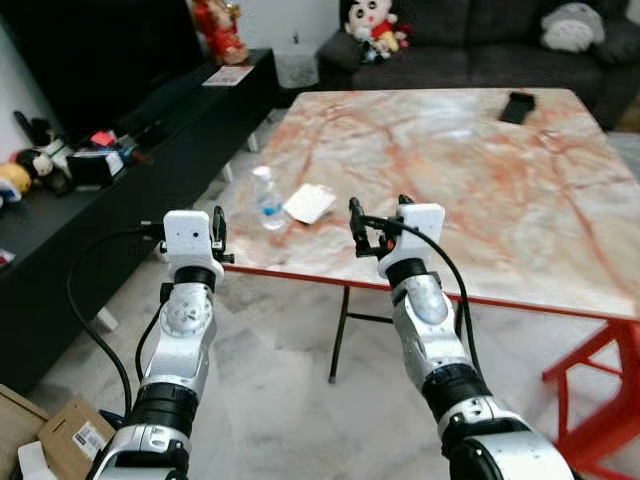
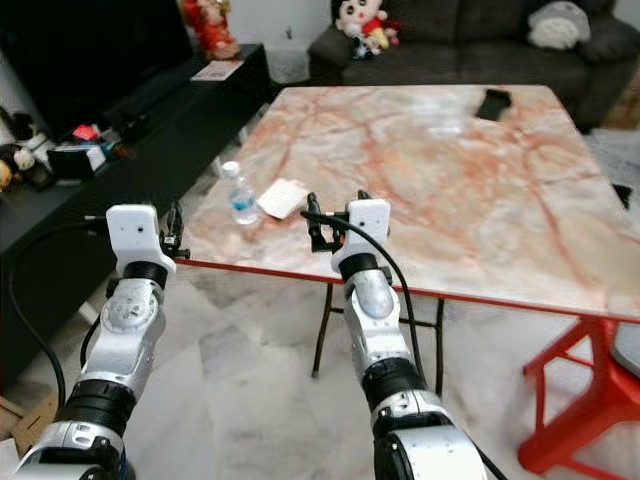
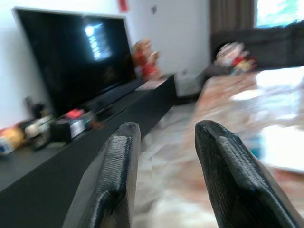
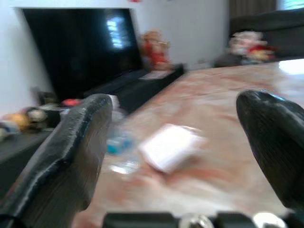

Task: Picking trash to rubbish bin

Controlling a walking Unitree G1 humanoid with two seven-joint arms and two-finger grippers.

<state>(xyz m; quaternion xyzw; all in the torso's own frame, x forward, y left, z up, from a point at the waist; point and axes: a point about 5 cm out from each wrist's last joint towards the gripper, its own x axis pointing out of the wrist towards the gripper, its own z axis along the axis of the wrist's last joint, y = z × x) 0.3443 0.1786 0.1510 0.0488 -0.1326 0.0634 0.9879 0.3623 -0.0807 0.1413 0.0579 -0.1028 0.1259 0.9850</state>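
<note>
Trash is on the red-veined marble table (image 1: 520, 200) with black metal legs: a small clear plastic water bottle (image 1: 268, 200) with a blue label stands upright near the table's front left edge, and just beside it lies a flat white paper packet (image 1: 310, 203). The writing on the bottle label is too small to read. The right gripper (image 1: 378, 222) is held over the front edge of the table, near the packet but apart from it, and its two black fingers (image 4: 80, 142) are spread wide with nothing between them; in the right wrist view the bottle and the packet appear between the fingers, further away on the table. The left gripper (image 1: 217, 232) hangs in the air off the table, just beside its front left corner, and its fingers (image 3: 116, 175) are also open, with a narrower gap, and hold nothing. At the far side of the table a black phone-like object (image 1: 517, 106) lies flat. A long black TV cabinet (image 1: 150, 150) stands to the left with small toys on it, and a dark grey sofa (image 1: 480, 50) with plush dolls is behind the table.
</note>
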